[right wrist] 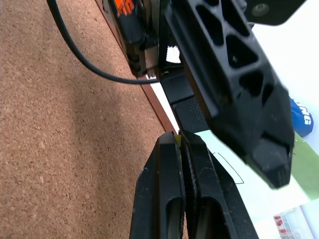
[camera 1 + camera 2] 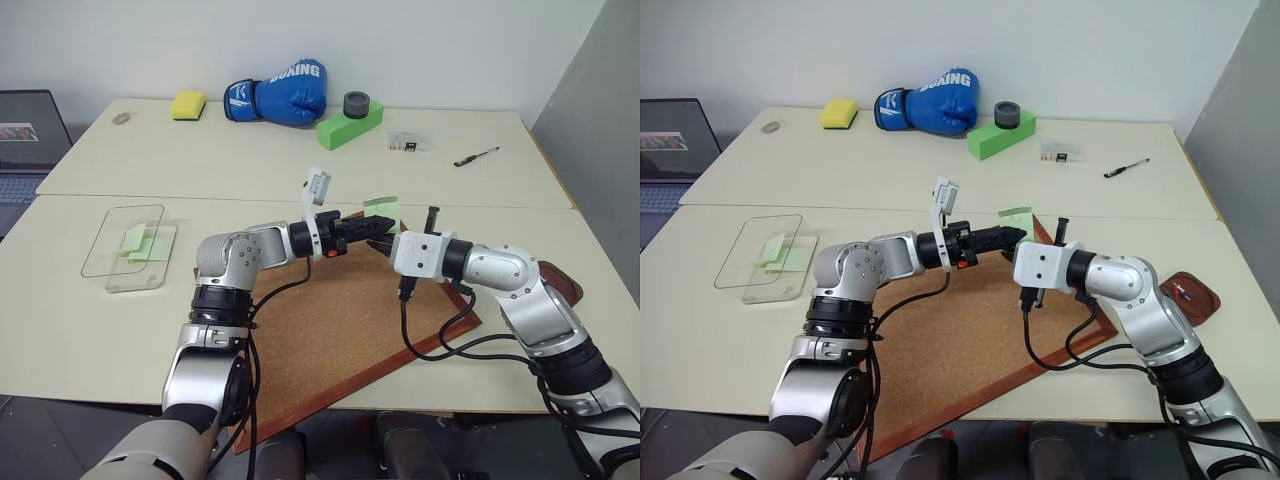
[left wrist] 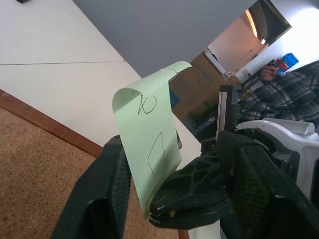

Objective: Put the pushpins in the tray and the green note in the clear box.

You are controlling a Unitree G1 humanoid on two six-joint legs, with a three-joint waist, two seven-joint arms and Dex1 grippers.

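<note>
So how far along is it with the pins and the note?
Done, it seems: small coloured pins lie in the tray, and I see none on the corkboard. In hand: the right gripper pinches the green note above the board, with the left gripper open around it. Left: carrying that note to the clear box, which already holds green notes.

The green note (image 3: 149, 149) is pale green with thin dark pen doodles. The corkboard (image 2: 340, 340) is speckled tan in a reddish-brown frame. The boxing glove (image 2: 280, 98) is blue with white lettering; the sponge (image 2: 188, 104) is yellow.
</note>
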